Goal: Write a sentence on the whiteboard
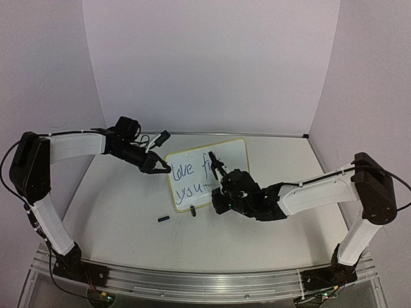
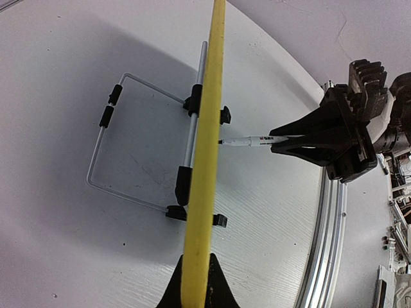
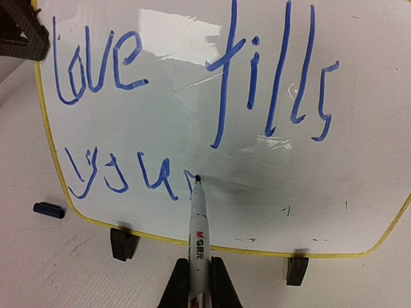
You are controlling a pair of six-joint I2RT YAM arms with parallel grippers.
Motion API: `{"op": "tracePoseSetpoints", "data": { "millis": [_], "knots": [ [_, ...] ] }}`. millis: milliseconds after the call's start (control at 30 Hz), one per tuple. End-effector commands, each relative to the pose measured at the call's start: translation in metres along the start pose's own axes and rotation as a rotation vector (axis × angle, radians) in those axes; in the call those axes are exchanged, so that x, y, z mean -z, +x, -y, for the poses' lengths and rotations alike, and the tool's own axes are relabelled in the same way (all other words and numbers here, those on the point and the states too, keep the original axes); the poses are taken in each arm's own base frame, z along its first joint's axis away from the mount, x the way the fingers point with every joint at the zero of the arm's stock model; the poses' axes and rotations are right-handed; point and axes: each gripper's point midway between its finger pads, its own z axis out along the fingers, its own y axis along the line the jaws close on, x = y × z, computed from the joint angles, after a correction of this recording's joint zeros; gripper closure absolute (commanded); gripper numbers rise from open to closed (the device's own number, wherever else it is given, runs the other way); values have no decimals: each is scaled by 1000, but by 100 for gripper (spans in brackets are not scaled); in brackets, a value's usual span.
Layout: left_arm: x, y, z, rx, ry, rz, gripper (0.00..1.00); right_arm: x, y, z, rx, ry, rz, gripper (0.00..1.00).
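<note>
The whiteboard stands at the middle of the table, propped on a wire stand, with 2 black clip feet on its lower edge. The sentence, in blue, reads "love fills" on line 1 and "you" plus a short stroke on line 2. The marker touches the board with its tip at that stroke, pinched tight in the right gripper. The left gripper is clamped on the board's yellow rim at its left edge. A small dark cap lies on the table just beside the lower left corner.
</note>
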Motion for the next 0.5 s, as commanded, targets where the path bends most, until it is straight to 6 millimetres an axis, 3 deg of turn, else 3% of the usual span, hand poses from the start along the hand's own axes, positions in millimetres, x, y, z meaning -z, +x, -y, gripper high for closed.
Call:
{"op": "tracePoseSetpoints", "data": {
  "millis": [0, 133, 467],
  "knots": [
    [5, -4, -6, -65, -83, -23, 100, 18, -30, -2, -23, -37, 77, 100],
    [4, -3, -7, -63, -84, -25, 100, 22, -35, -8, -17, -64, 85, 100],
    [3, -3, -7, -63, -84, -27, 100, 7, -34, -14, -7, -57, 72, 100]
  ]
}}
